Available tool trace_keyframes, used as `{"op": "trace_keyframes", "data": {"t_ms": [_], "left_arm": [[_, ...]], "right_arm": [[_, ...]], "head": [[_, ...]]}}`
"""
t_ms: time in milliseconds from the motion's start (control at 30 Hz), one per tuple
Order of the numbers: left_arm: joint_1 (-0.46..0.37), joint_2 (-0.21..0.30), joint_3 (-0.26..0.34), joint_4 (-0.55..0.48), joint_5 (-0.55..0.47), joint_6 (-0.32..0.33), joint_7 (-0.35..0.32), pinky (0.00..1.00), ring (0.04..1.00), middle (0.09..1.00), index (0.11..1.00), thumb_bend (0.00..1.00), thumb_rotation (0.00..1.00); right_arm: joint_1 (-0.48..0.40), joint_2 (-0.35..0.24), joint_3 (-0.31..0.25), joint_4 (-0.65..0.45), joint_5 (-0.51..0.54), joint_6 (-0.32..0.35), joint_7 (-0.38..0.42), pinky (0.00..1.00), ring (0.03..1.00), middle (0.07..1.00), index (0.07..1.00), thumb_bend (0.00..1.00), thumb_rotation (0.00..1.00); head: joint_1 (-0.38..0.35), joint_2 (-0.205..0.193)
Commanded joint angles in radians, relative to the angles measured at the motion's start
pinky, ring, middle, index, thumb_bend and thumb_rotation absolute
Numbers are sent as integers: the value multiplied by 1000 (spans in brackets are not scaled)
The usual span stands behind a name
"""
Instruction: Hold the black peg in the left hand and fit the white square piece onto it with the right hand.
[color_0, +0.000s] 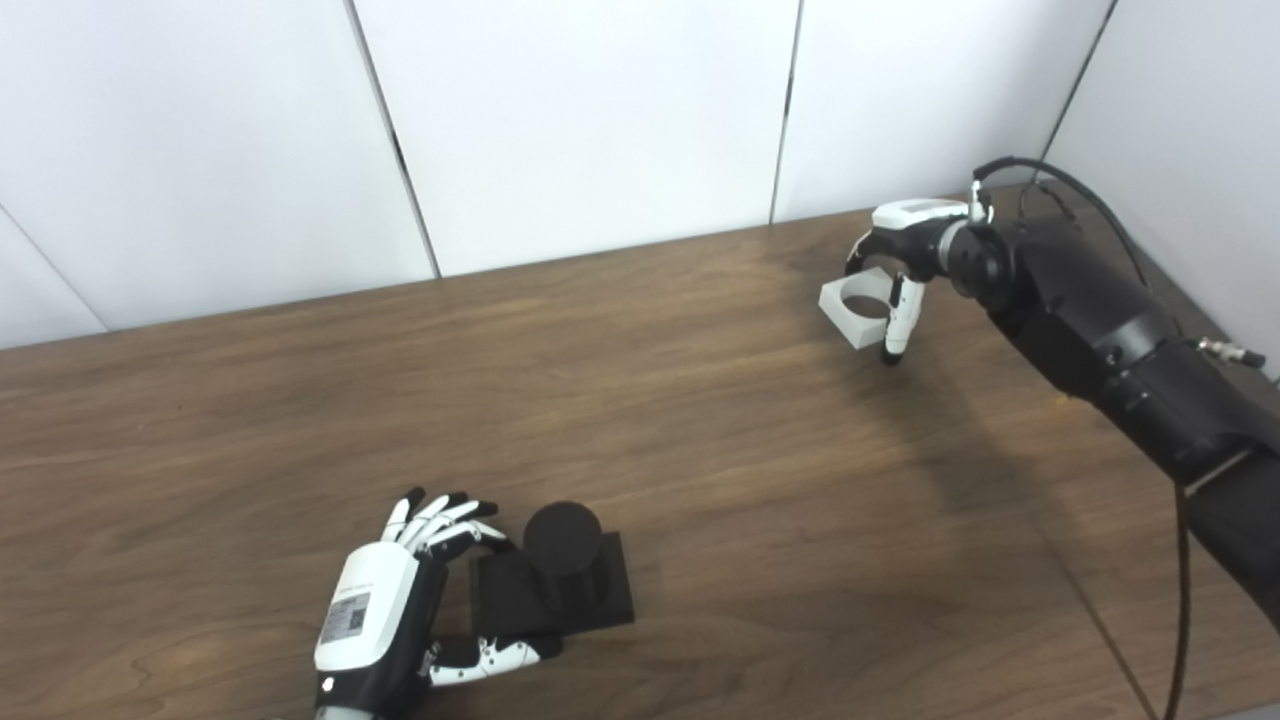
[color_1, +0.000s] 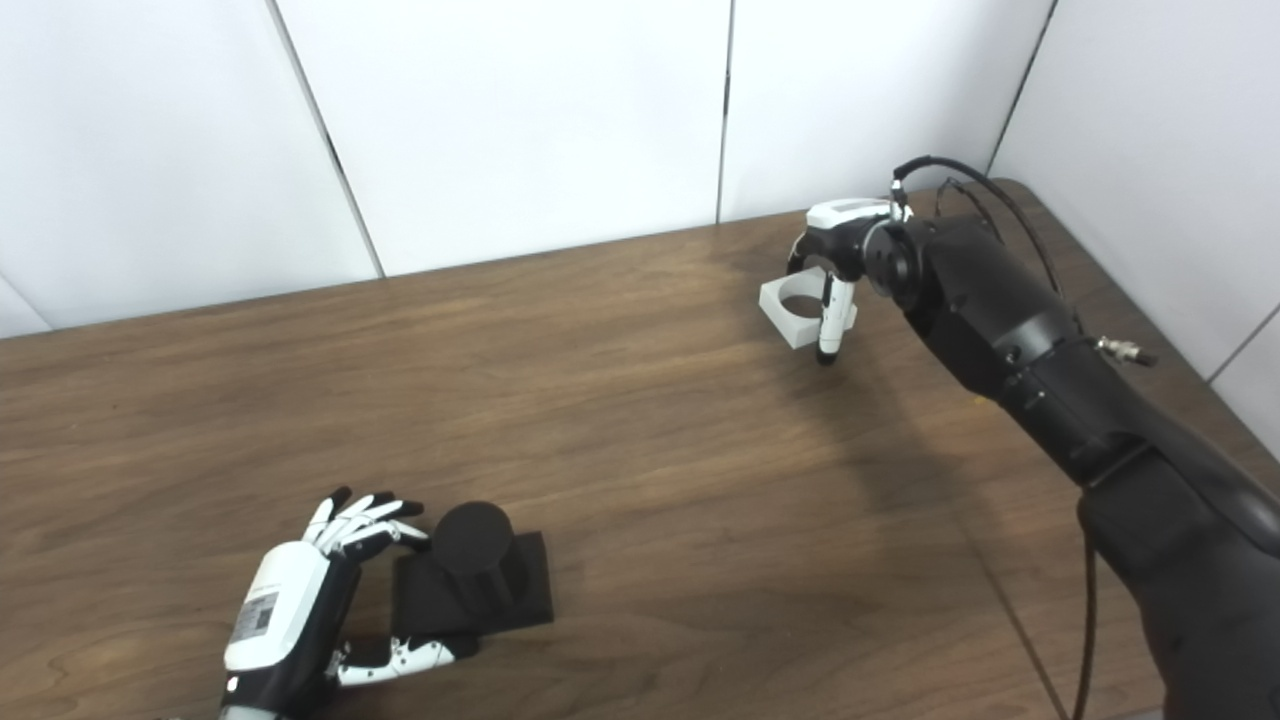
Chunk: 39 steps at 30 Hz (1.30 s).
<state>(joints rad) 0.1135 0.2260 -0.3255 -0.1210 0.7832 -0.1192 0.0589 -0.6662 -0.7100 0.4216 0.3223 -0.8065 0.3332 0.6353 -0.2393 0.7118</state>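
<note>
The black peg (color_0: 562, 548) stands upright on its square black base (color_0: 605, 590) near the table's front left. My left hand (color_0: 385, 600) lies just left of the base and is open. Its fingers (color_0: 445, 518) curl by the far-left corner and its thumb (color_0: 490, 655) lies along the near-left corner. The white square piece (color_0: 850, 310) with a round hole is at the far right of the table. My right hand (color_0: 910, 240) is shut on it, one finger (color_0: 900, 320) in front and others behind. I cannot tell whether it rests on the table or is just above it.
The brown wooden table (color_0: 700, 450) runs back to white wall panels (color_0: 580, 120) and meets another wall on the right. A black cable (color_0: 1060, 185) loops over my right forearm, which reaches across the table's right side.
</note>
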Motion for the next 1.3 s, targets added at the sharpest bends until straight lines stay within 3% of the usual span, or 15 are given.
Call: {"op": "trace_keyframes", "data": {"t_ms": [0, 400, 833, 967, 1000, 1067, 1267], "left_arm": [[49, -4, -16, 80, 17, 28, -2, 1000, 888, 810, 485, 523, 52], [51, -1, -13, 70, 10, 28, -12, 1000, 889, 812, 485, 523, 52], [54, 8, -3, 46, -12, 40, -54, 1000, 900, 820, 484, 523, 53], [51, 10, 0, 44, -17, 39, -57, 1000, 900, 820, 484, 523, 52], [50, 10, 0, 44, -17, 39, -57, 1000, 901, 820, 484, 523, 52], [49, 9, 1, 44, -16, 40, -56, 1000, 901, 819, 484, 523, 52], [43, 5, 2, 51, -17, 36, -49, 1000, 900, 818, 483, 523, 52]], "right_arm": [[-45, -19, -21, -12, 0, -23, -28, 966, 1000, 942, 790, 949, 152], [-40, -18, -32, -10, -1, -40, -59, 942, 973, 884, 654, 867, 107], [7, -23, -74, -8, 34, -113, -154, 834, 922, 847, 676, 838, 85], [21, -18, -99, 5, 61, -150, -206, 806, 886, 813, 620, 847, 63], [25, -18, -103, 10, 63, -162, -223, 806, 879, 800, 557, 689, 97], [33, -18, -108, 14, 60, -182, -258, 791, 857, 761, 502, 557, 122], [38, -26, -102, 22, 45, -228, -310, 754, 814, 718, 485, 524, 129]], "head": [[1, 1], [-2, 10], [0, 20], [0, 20], [1, 19], [2, 18], [1, 14]]}}
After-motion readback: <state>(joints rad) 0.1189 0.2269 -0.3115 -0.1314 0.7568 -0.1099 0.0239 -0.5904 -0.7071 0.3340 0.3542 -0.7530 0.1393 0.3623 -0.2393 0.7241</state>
